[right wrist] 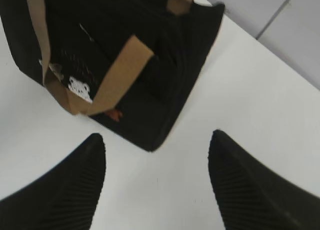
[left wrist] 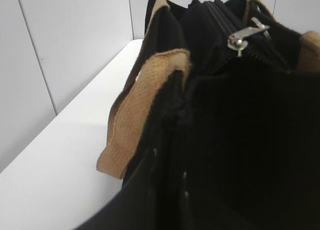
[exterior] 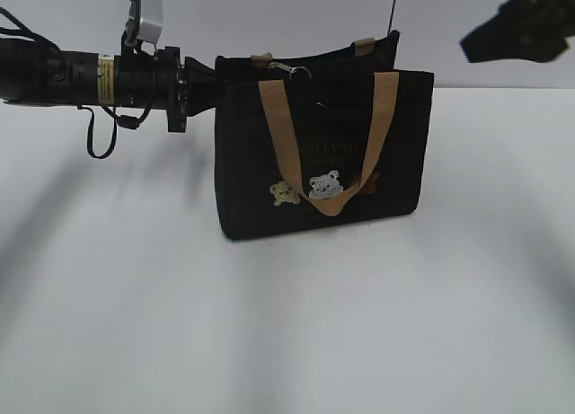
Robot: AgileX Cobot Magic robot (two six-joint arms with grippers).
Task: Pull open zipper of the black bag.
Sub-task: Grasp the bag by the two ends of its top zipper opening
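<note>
The black bag is stood upright on the white table, its left end clamped by the closed left gripper, while the right gripper is held apart above; the silver ring pull could be missed and the bag tipped.

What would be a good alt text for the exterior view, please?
A small black bag with tan handles and bear patches stands on a white table. The left gripper is at the bag's left top corner; the silver zipper pull sits on its top rim.
</note>
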